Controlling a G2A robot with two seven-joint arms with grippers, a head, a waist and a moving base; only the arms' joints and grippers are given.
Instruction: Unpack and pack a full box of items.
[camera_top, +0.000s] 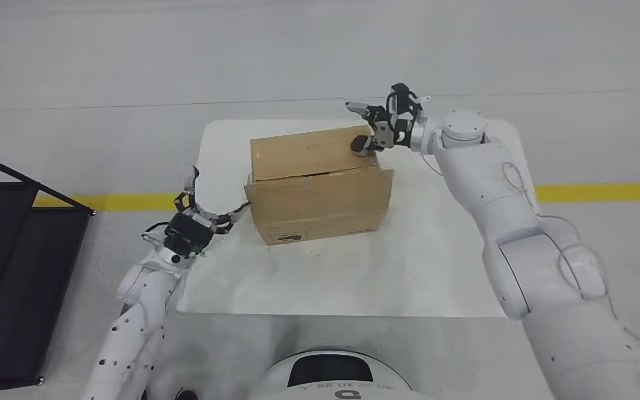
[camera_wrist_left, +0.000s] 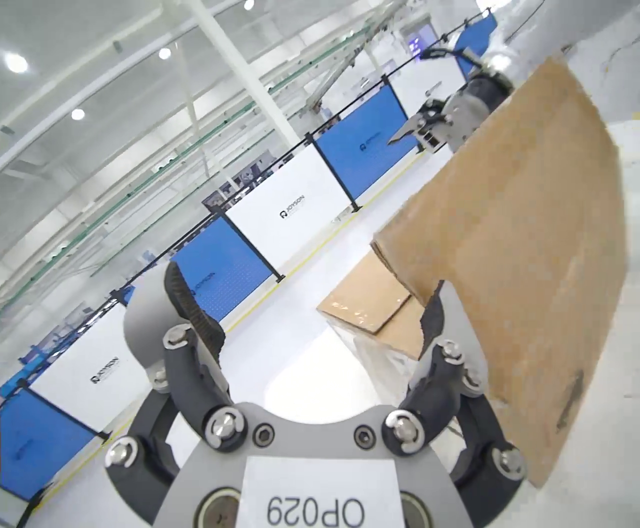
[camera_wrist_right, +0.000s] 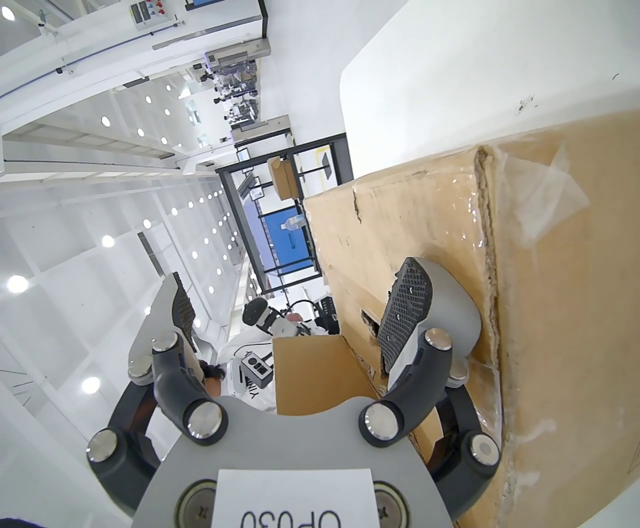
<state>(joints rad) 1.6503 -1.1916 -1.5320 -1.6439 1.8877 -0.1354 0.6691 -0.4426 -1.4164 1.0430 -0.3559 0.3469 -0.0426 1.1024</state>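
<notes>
Holding my left pincer (camera_top: 215, 195) spread wide at the left edge of the surface (camera_top: 440, 270), I have nothing between its fingers. My left wrist view of that pincer (camera_wrist_left: 305, 285) shows one finger (camera_wrist_left: 187, 302) free in the air and the other at a cardboard corner of the box (camera_wrist_left: 525, 250). I cannot tell whether it touches there or sits just beside.

The box (camera_top: 315, 190) stands on the surface left of the middle, nearer the far edge than the near one. Its long side runs roughly along the near edge, a little skewed. It is plain brown cardboard. Seen from my right wrist, the box (camera_wrist_right: 550, 250) has clear tape along its edges.

Farther off, at the far right corner of the box, my right pincer (camera_top: 355, 125) is also wide open and grips nothing. One finger lies on the top of the box at that corner; the other stands off in the air past the far side. In the right wrist view of this pincer (camera_wrist_right: 295, 275), the grey back of one finger (camera_wrist_right: 440, 310) rests against the cardboard. Its ribbed pad is turned away from the box, toward the other finger (camera_wrist_right: 175, 305), which is free.

On the floor a yellow line (camera_top: 600, 190) runs past both side edges of the surface, and a dark rack (camera_top: 40, 290) stands well off the left edge.
</notes>
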